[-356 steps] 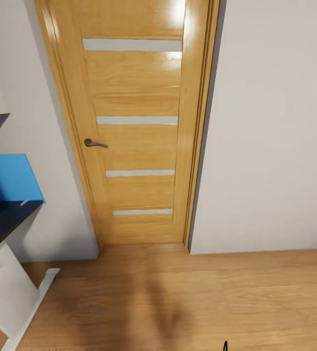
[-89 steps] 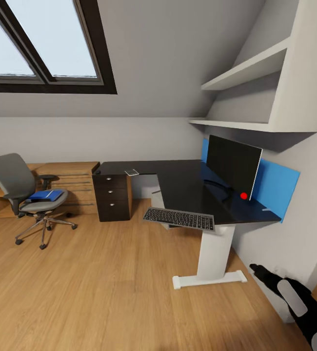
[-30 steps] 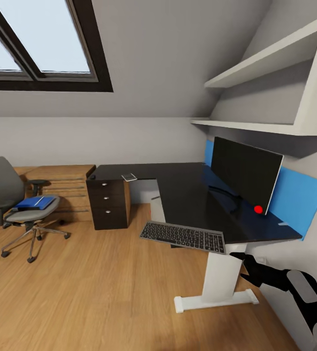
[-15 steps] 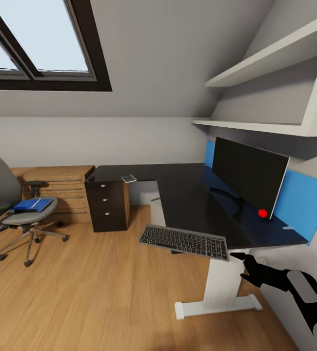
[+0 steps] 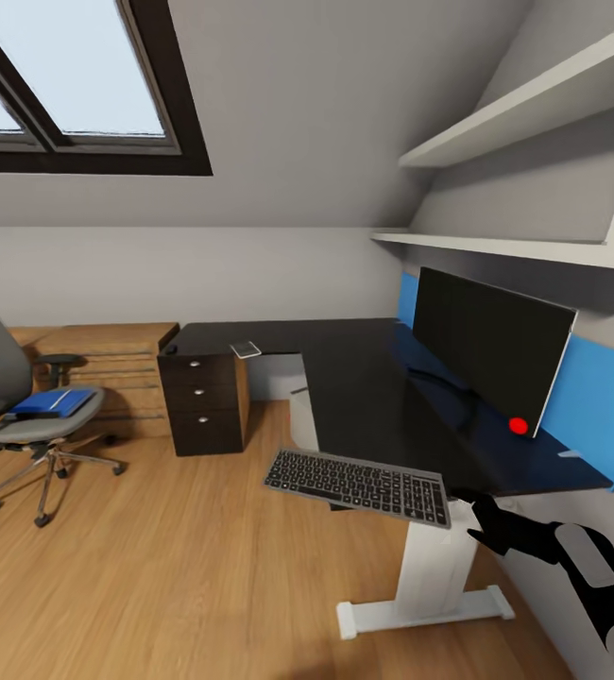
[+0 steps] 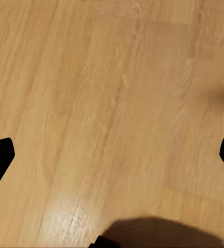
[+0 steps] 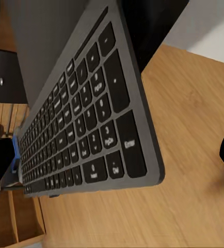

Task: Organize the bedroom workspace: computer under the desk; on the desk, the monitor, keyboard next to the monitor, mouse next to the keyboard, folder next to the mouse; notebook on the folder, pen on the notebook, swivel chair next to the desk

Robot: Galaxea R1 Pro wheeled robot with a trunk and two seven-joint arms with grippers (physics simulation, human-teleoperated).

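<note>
Wood floor [image 5: 184, 576]; keyboard [image 5: 357, 485] overhangs desk [image 5: 364, 387] (right tool [image 5: 472, 515] spread beside it).

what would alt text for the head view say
A grey keyboard with black keys juts over the near edge of a glossy black L-shaped desk, the right pincer close by its end. A wide black monitor stands on the desk, and a blue folder lies on a grey swivel chair across the wood floor.

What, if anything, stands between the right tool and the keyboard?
Nothing visible does. In the head view the right tool sits just off the keyboard at its near end, by the desk edge, with only open air between them.
</note>
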